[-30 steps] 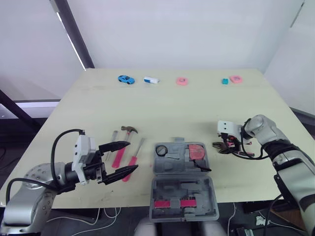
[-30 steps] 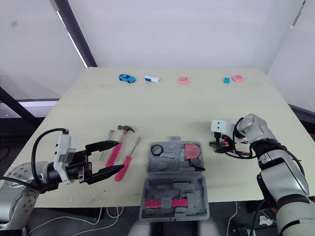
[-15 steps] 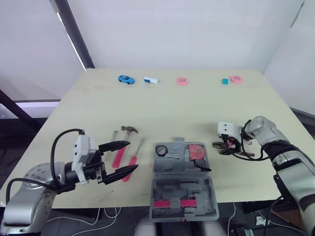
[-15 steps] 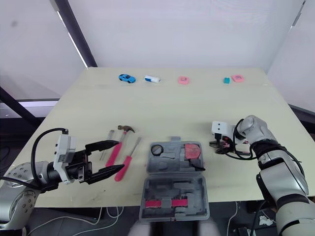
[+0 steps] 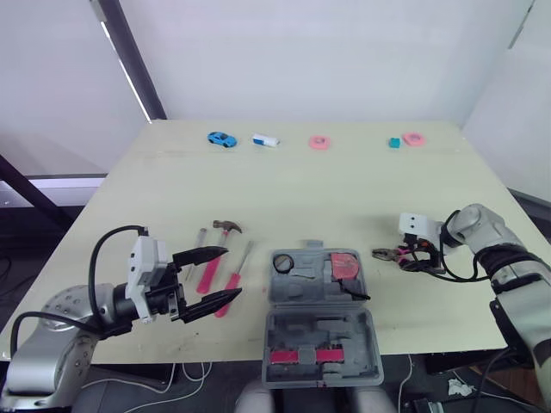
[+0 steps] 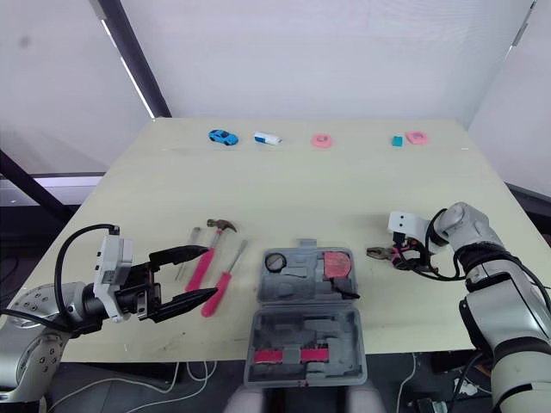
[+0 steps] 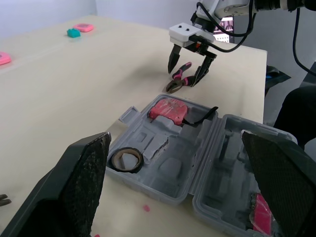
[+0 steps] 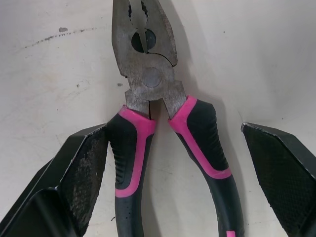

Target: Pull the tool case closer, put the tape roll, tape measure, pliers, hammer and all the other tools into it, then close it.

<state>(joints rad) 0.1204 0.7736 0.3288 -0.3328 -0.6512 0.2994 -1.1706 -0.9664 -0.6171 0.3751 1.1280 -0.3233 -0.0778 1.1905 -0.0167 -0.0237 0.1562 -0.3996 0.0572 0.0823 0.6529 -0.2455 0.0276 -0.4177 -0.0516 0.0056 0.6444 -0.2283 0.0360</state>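
The right fingers (image 8: 74, 182) were spread wide, straddling the pink-handled pliers (image 8: 150, 98), which lay flat on the surface (image 5: 301, 189) to the right of the open tool case (image 5: 320, 331). The left fingers (image 5: 202, 254) were also wide apart and empty, just beside the hammer (image 5: 227, 227) and a screwdriver (image 5: 231, 280). The case held the tape roll (image 5: 282, 261) and tape measure (image 5: 346, 264).

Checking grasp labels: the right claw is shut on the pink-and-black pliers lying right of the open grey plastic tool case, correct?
No: the right claw is open, straddling the pink-and-black pliers, as the right wrist view shows. The rest holds.
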